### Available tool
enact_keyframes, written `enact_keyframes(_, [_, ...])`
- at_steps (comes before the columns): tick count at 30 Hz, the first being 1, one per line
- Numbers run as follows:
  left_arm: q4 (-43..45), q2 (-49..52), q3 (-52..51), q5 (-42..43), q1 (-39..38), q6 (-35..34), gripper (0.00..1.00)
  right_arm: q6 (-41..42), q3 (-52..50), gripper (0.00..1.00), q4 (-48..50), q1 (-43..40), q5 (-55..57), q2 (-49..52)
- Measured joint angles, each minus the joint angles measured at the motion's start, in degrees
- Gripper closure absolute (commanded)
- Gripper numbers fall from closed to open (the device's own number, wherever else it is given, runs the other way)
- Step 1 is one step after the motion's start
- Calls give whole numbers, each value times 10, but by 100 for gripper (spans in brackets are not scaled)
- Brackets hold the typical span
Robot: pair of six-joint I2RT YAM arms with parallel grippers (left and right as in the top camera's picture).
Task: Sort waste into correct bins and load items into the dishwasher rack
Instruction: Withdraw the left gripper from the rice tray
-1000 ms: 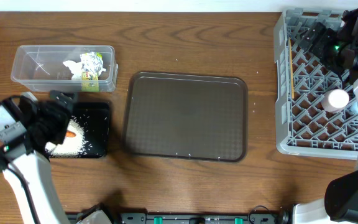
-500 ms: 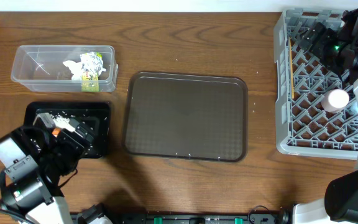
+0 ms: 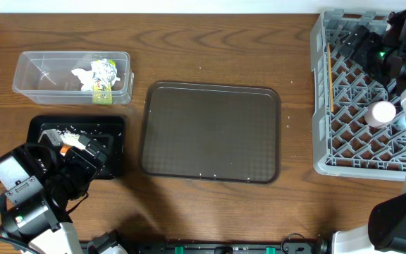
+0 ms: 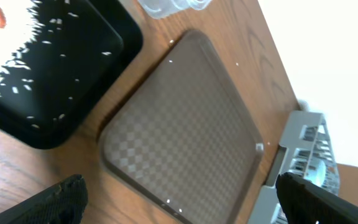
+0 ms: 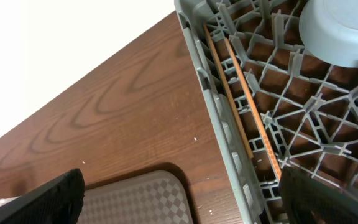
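Observation:
The black tray (image 3: 111,127) holds loose white rice (image 3: 68,130) and a small orange carrot (image 3: 65,149). My left gripper (image 3: 75,147) hangs over its near half, open and empty. In the left wrist view, rice (image 4: 23,56) is scattered in the black tray (image 4: 104,56) and my open left gripper (image 4: 188,205) holds nothing. The clear tub (image 3: 41,70) contains a crumpled tissue (image 3: 83,76) and a yellow-green wrapper (image 3: 103,77). The grey dishwasher rack (image 3: 323,106) holds chopsticks (image 5: 241,106), a light blue bowl (image 5: 340,31) and a white cup (image 3: 383,113). My right gripper (image 3: 361,44) is open over the rack's far left corner.
A large brown serving tray (image 3: 210,132) lies in the middle of the table, between the black tray and the rack. Its corner shows in the right wrist view as the brown tray (image 5: 142,199), at the bottom left, between my open right gripper's fingers.
My left arm has drawn back toward the table's front edge and turned, so more of the black tray's far side shows. The right arm has not moved.

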Motion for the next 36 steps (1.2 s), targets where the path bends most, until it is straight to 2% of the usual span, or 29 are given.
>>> enact_keyframes(8, [-17, 0, 0, -27, -11, 2, 0, 0, 0, 1, -2, 0, 0, 0])
enact_keyframes(11, [8, 4, 0, -39, -71, 27, 0, 0, 0, 1, -2, 0, 0, 0])
enact_keyframes(14, [74, 4, -8, -73, -160, 42, 0, 0, 0, 1, -2, 0, 0, 0])
enact_keyframes(18, [209, -14, -51, -149, -306, 52, 0, 0, 0, 1, -2, 0, 0, 0])
enact_keyframes(23, [369, -55, -137, -227, -414, 85, 1, 0, 0, 1, -2, 0, 0, 0])
enact_keyframes(29, [519, -104, -262, -270, -433, 132, 0, 0, 0, 1, -2, 0, 0, 0])
enact_keyframes(36, [579, -182, -359, -291, -405, 146, 0, 0, 0, 1, -2, 0, 0, 0])
